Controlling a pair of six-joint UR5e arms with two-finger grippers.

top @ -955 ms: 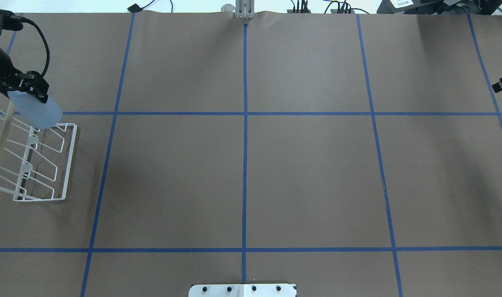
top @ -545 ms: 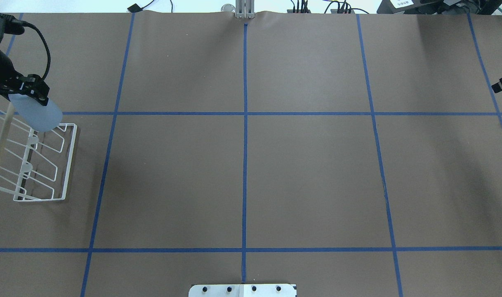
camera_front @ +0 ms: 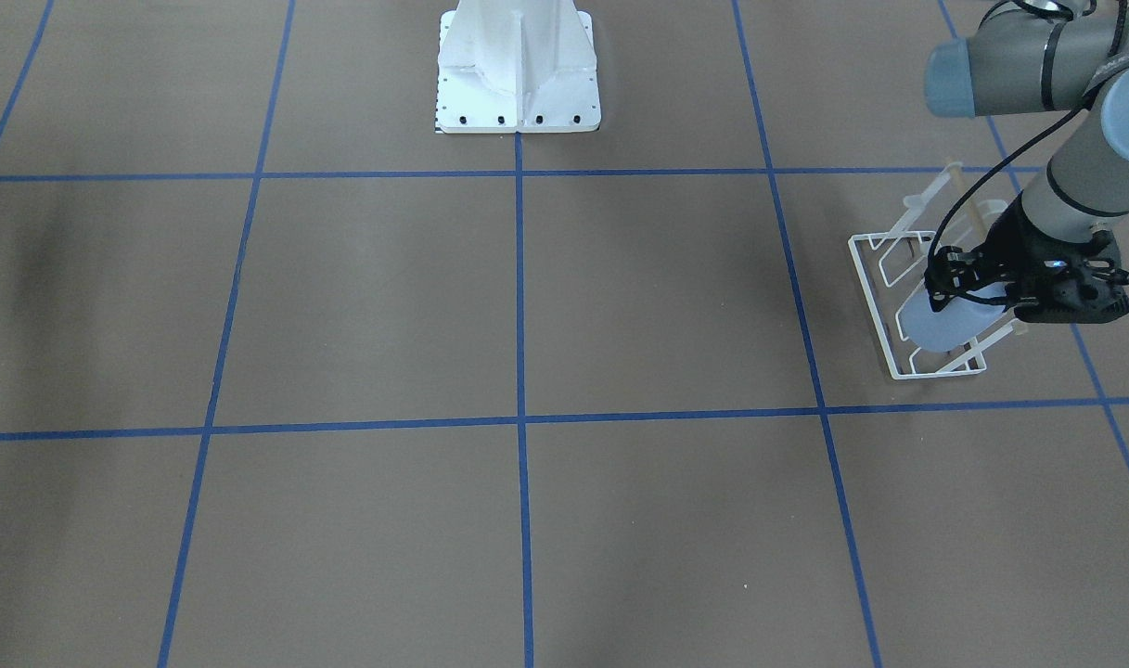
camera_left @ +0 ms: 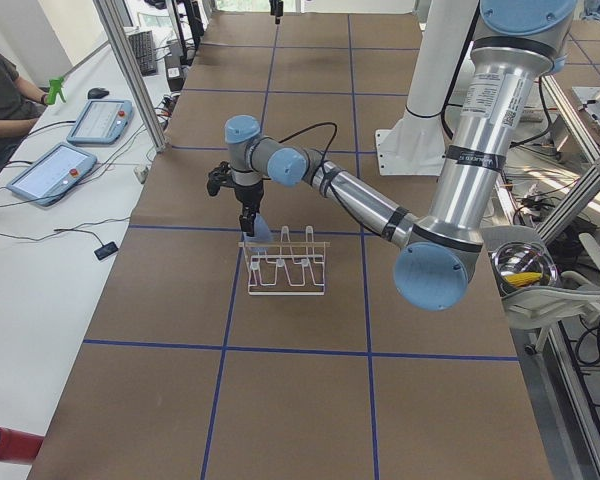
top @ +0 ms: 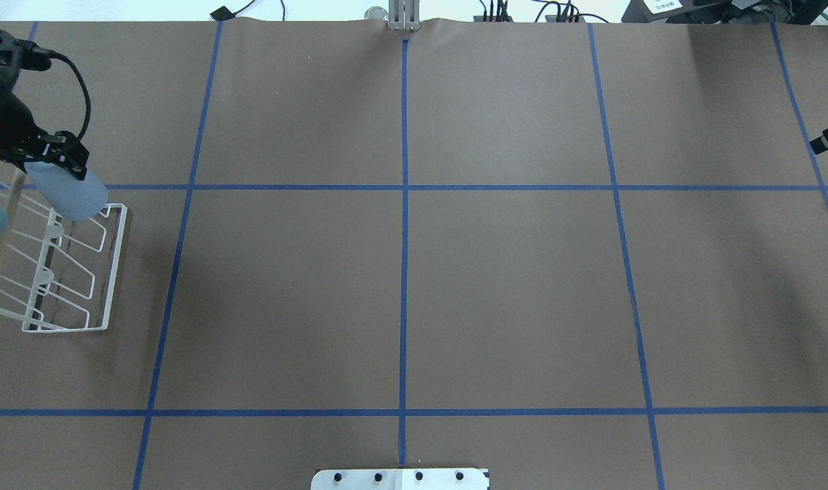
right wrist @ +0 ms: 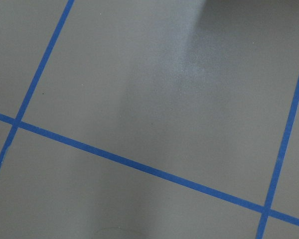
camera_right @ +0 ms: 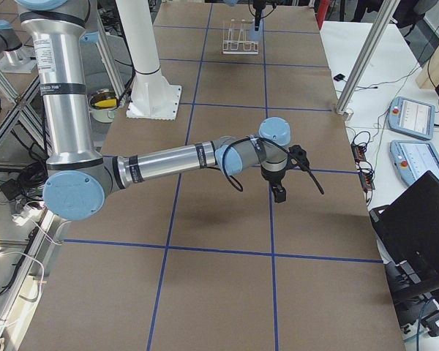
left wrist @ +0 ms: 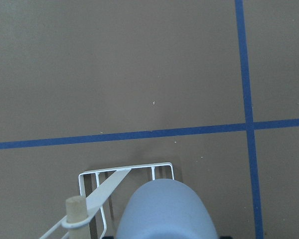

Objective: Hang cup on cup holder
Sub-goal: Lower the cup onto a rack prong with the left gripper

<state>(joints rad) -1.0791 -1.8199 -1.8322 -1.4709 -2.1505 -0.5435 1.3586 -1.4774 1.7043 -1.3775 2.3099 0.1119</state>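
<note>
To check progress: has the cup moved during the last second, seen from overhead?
Yes, slightly. The cup shifted right and down in the overhead view, toward the cup holder's white base corner.

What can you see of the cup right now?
The cup is a light blue, matte, plastic-looking tumbler with smooth sides and no handle. The left gripper is clamped on one end and holds it tilted, with the free end angled down over the end of the cup holder farthest from the robot. In the left wrist view its rounded body sits just beside the tip of the wooden rod. Whether it touches a prong cannot be told.
</note>
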